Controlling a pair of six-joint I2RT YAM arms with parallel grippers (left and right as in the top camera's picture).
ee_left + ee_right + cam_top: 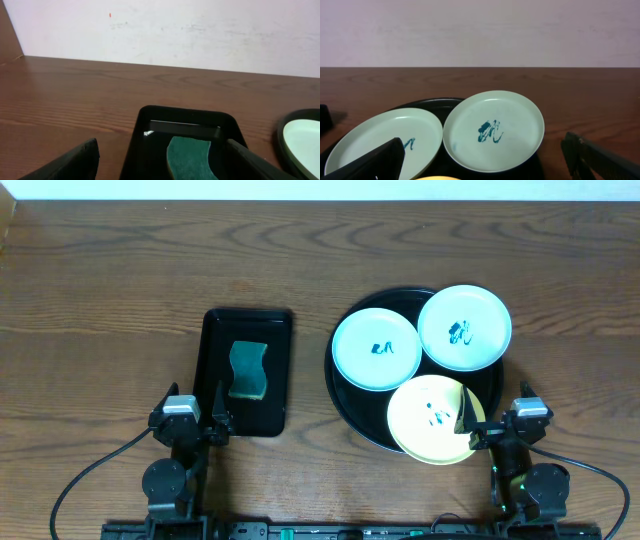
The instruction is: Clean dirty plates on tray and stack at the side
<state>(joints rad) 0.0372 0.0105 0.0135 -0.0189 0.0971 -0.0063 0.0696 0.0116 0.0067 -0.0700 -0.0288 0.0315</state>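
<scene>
The round black tray (345, 405) sits right of centre and holds three plates. Two are pale blue-white, a left one (376, 349) and a right one (464, 327); both show in the right wrist view, left (385, 142) and right (493, 131). The pale yellow plate (425, 420) lies at the tray's near edge. All three carry dark blue-green scribbles. My right gripper (498, 430) (482, 162) is open and empty, at the yellow plate's near right rim. My left gripper (195, 423) (162, 162) is open and empty at the rectangular tray's near end.
A small rectangular black tray (215, 330) (145, 125) left of centre holds a green wavy sponge (248, 370) (190, 157). Brown wood-grain tabletop (110, 310) spreads all round. A pale wall (175, 30) rises behind the far table edge.
</scene>
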